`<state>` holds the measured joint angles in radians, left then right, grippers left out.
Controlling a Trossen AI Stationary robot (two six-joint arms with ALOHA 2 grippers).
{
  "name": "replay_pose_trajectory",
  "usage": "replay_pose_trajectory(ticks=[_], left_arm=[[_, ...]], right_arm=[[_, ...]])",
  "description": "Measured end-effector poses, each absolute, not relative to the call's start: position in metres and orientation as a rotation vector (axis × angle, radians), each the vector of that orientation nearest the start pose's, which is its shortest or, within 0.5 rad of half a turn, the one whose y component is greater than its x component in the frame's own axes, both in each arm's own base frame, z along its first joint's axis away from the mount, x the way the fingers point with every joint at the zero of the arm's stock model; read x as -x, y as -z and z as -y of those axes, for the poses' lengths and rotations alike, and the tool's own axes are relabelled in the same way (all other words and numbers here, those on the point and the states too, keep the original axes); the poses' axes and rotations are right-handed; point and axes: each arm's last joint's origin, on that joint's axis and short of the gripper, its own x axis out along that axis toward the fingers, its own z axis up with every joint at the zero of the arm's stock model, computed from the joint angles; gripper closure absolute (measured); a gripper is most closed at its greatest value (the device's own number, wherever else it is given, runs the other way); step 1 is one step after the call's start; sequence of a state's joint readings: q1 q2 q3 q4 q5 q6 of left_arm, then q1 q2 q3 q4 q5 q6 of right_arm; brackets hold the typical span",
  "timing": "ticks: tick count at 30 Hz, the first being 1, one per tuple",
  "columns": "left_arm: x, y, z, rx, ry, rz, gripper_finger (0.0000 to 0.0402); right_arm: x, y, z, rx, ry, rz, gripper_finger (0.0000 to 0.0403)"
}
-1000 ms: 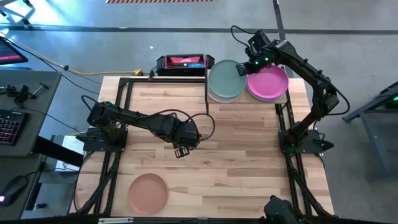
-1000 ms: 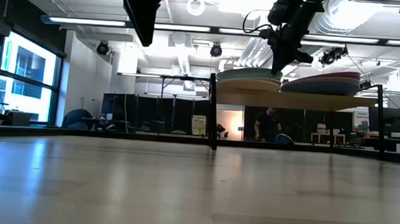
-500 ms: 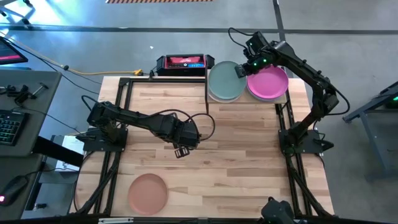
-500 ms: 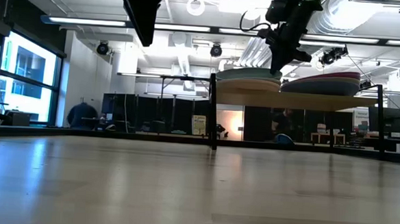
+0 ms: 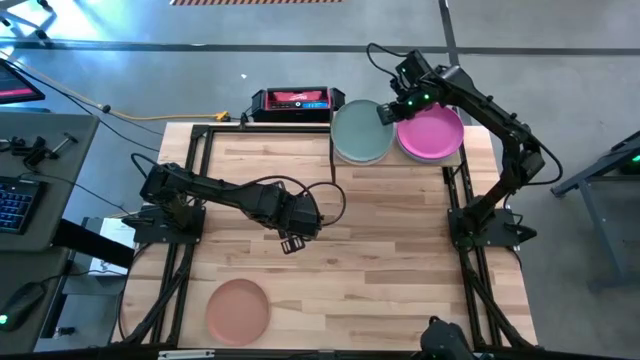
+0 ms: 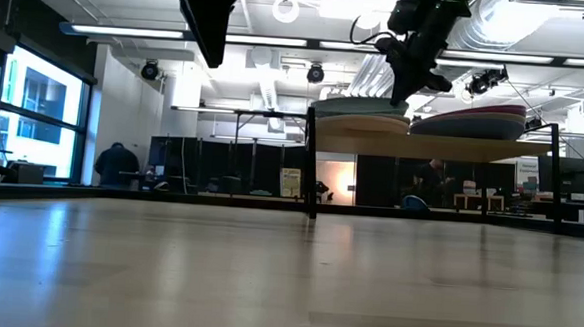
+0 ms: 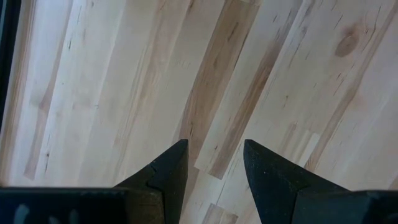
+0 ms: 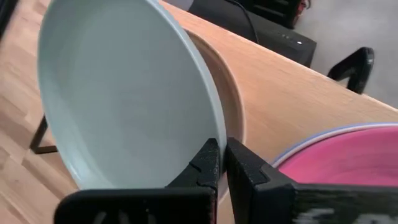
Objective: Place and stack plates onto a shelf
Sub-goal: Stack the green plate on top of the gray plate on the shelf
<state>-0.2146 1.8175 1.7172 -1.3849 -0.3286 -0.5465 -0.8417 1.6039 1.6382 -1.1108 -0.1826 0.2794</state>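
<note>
Your right gripper (image 5: 388, 112), upper right, pinches the teal plate's (image 5: 358, 132) rim; left gripper (image 5: 293, 243), mid-frame, gapes empty.

- Two plate stacks on one shelf (image 5: 480, 148): teal green plate (image 5: 360, 130) tops one, magenta plate (image 5: 432, 134) tops the other.
- One peach plate (image 5: 238, 308), tabletop (image 5: 380, 260), 7 o'clock.
- Two pincers: left pincer (image 5: 292, 243), right pincer (image 5: 384, 114).

Overhead downward, table-level across, wrist close-ups, shelf (image 5: 400, 150) shared

Teal plate (image 5: 361, 130), magenta plate (image 5: 431, 133), peach plate (image 5: 238, 309)
</note>
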Motion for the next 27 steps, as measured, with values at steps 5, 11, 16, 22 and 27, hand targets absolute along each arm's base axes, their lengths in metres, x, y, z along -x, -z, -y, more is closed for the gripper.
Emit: replay_pose_trajectory(ticks=[5,11,16,22,27], left_arm=[[-0.3365,-0.2999,0.0638,0.052,-0.471,-1.343,0.0257],[-0.3366,-0.3000,0.0634,0.043,-0.480,-1.337,0.0257],[-0.3366,-0.3000,0.0634,0.043,-0.481,-1.336,0.0257],[-0.3396,-0.3003,0.0640,0.054,-0.475,-1.306,0.0257],[-0.3463,-0.3025,0.0616,0.102,-0.606,-1.166,0.0257]], right_arm=[[-0.2145,-0.3509,0.2339,-0.783,0.755,-0.876,0.0402],[-0.2142,-0.3510,0.2340,-0.784,0.762,-0.875,0.0402],[-0.2144,-0.3504,0.2329,-0.787,0.805,-0.883,0.0402],[-0.2172,-0.3501,0.2295,-0.781,0.797,-0.895,0.0402],[-0.2165,-0.3497,0.2291,-0.805,0.813,-0.896,0.0402]])
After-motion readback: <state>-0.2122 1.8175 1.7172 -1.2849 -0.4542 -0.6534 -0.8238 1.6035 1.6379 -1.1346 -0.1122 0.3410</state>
